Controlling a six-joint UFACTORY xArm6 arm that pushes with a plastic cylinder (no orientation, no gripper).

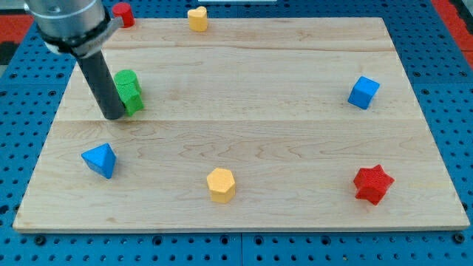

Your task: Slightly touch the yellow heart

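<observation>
Camera view, surface: you see a pale wooden board [244, 125] lying on a blue perforated base [443, 59].
Camera view, my tip: your rod comes down from the view's top left, and my tip [114, 116] rests on the surface at the view's left, just beside the green block [128, 91], on its lower left side; you cannot tell whether they touch.
Camera view, gripper: your arm carries none, only the straight dark rod, so nothing is spread, pressed together or pinching.
Camera view, yellow heart: you find the yellow heart [197, 18] at the top edge of the surface, a little left of centre, well apart from my tip, up and to the view's right of it.
Camera view, between tip and heart: the green block stands partly on that side of the rod, across a straight line to the heart.
Camera view, other blocks: you have a red block [123, 14] at the top left corner, a blue cube [363, 92] at the right, a red star [372, 183] at the bottom right, a yellow hexagonal block [221, 184] at the bottom centre, and a blue triangular block [100, 159] at the bottom left.
</observation>
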